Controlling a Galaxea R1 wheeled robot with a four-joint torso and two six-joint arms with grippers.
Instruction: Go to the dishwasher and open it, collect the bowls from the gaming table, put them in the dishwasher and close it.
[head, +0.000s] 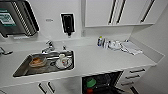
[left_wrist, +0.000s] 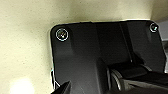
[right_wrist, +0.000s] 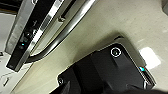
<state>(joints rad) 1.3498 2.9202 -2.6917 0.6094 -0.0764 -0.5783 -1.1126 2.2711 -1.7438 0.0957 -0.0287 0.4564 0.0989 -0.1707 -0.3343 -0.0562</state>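
Observation:
The dishwasher (head: 108, 79) stands open under the white counter, its inside dark with racks. A bright green bowl (head: 91, 82) lies in the rack at the left, with something red (head: 89, 90) just below it. In the right wrist view the dishwasher's open door (right_wrist: 25, 42) shows its dark control edge with small lights, and its steel bar handle (right_wrist: 62, 30) hangs over the beige floor. The dark wrist plates show in both wrist views above that floor.
A steel sink (head: 22, 70) set in the counter holds a brownish bowl (head: 37, 61) and white crockery (head: 63, 62), with a tap (head: 48, 47) behind. Bottles (head: 101, 41) and a cloth (head: 130, 48) lie at the back right. Drawers with black handles (head: 136, 71) stand to the right of the dishwasher.

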